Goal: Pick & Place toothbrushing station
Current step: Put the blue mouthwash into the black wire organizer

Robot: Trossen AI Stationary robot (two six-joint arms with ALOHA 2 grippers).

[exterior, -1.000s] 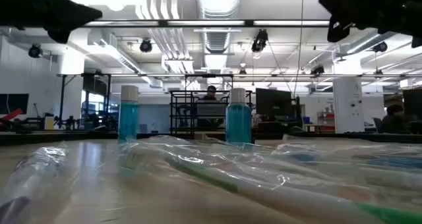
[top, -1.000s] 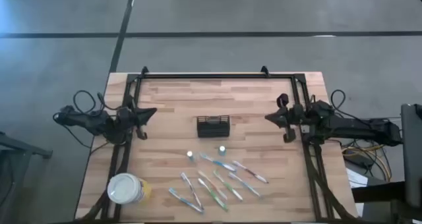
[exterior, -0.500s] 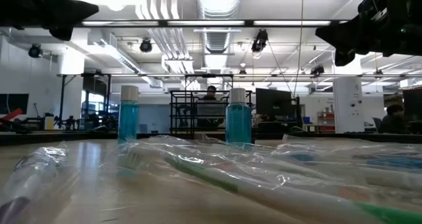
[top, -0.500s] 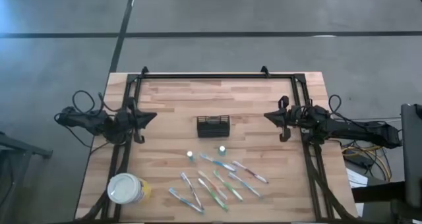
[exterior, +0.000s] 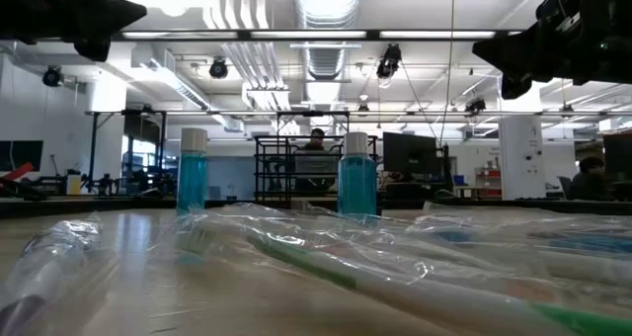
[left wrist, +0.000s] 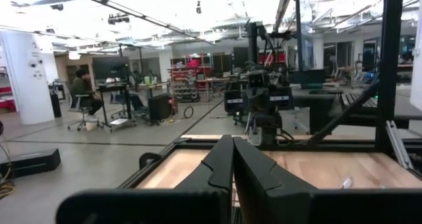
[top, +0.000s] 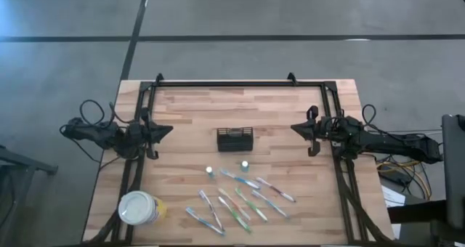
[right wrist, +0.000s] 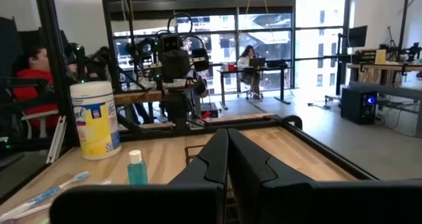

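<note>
Two dark jointed arms, looped black cables; matte black, seemingly angular gripper fingers [left wrist: 221,174]

I can make out almost no writing from my station. The only lettering sits on the label of the white-and-yellow canister [right wrist: 95,119] in the right wrist view, a blue script mark near its top that I cannot read (too small and soft). The small blue bottles [exterior: 193,171] carry no readable print.

Bright ceiling lights [exterior: 326,0] glare overhead; near wrapped toothbrushes [exterior: 326,267] blur in the low view; the counter [top: 189,109] is evenly lit, with faint shadows.
</note>
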